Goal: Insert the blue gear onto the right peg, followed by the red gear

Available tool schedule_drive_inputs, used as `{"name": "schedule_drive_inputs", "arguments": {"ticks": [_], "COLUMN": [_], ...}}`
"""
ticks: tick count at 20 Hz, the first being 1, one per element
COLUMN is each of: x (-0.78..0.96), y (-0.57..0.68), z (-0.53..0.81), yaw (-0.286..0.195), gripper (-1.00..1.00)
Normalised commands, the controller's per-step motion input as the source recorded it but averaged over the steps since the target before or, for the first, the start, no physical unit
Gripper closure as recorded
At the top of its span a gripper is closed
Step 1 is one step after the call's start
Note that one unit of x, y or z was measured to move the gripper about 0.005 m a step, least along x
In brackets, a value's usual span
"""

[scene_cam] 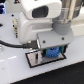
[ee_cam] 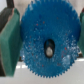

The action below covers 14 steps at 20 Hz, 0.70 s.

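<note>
Flat round bright-blue toothed plastic gear [ee_cam: 46, 40] gripped at opposite edges between green-padded jaws of the gripper [scene_cam: 51, 51], closed on it. A pale object is visible through its centre hole. Exterior view: gear hangs low over the black-bordered white rectangular plate [scene_cam: 34, 59] on the white bench [scene_cam: 15, 70]. Gear and gripper hide the right peg. Black cable [scene_cam: 10, 44] trails at the exterior view's left.

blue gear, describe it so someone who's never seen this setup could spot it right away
Find the big white robot arm over the white table. Follow it down to its pincer, low over a black-bordered plate. The blue gear is the bright-blue toothed disc clamped between the pincer's green pads, the only blue thing there.
</note>
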Motion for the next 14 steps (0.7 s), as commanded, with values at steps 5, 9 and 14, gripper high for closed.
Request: {"name": "schedule_drive_inputs", "arguments": {"ticks": [5,9,14], "x": [0.12,-0.01,-0.14], "y": [0.04,0.13,0.21], "z": [-0.14,0.15,0.5], "yaw": [0.0,0.0,0.0], "gripper": [1.0,-1.0,-1.0]}}
